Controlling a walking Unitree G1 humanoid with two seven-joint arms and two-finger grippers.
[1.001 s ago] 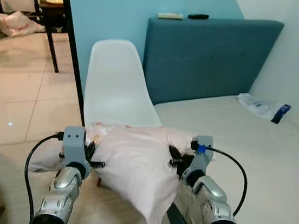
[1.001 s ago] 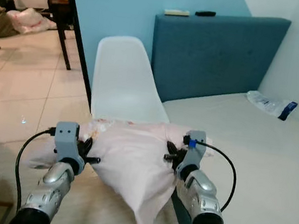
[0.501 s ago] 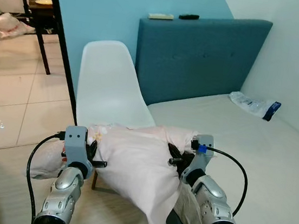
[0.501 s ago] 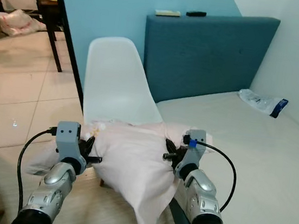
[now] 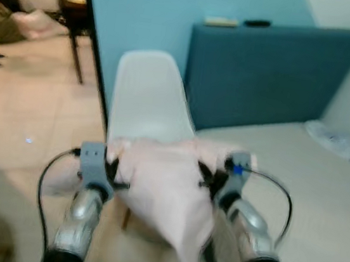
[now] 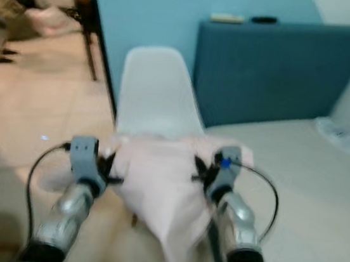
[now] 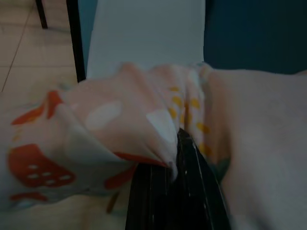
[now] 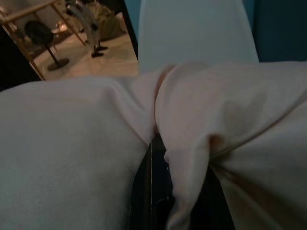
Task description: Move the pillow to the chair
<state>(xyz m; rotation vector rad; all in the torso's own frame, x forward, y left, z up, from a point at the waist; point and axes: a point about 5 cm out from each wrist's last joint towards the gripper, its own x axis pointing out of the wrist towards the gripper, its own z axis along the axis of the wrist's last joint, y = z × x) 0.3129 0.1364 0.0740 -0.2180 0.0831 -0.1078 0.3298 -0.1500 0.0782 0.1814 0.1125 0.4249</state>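
Observation:
A pale pink pillow (image 5: pixel 162 187) hangs between my two arms, in front of a white shell chair (image 5: pixel 147 99). My left gripper (image 5: pixel 113 173) is shut on the pillow's left edge, where the cover has orange and yellow marks (image 7: pixel 120 124). My right gripper (image 5: pixel 211 177) is shut on its right edge, with cloth bunched over the fingers (image 8: pixel 158 191). The pillow's lower corner sags toward me. The chair's seat is mostly hidden behind the pillow. The eye views are blurred.
A bed with a beige sheet (image 5: pixel 321 187) and a dark blue headboard (image 5: pixel 265 72) lies to the right of the chair. A plastic packet (image 5: pixel 343 142) rests on the bed. A black post (image 5: pixel 95 51) stands left of the chair, with tiled floor (image 5: pixel 25 106) beyond.
The whole picture has shifted and blurred, so the camera has moved. Both grippers keep the same hold on the pillow, which stays in front of the chair.

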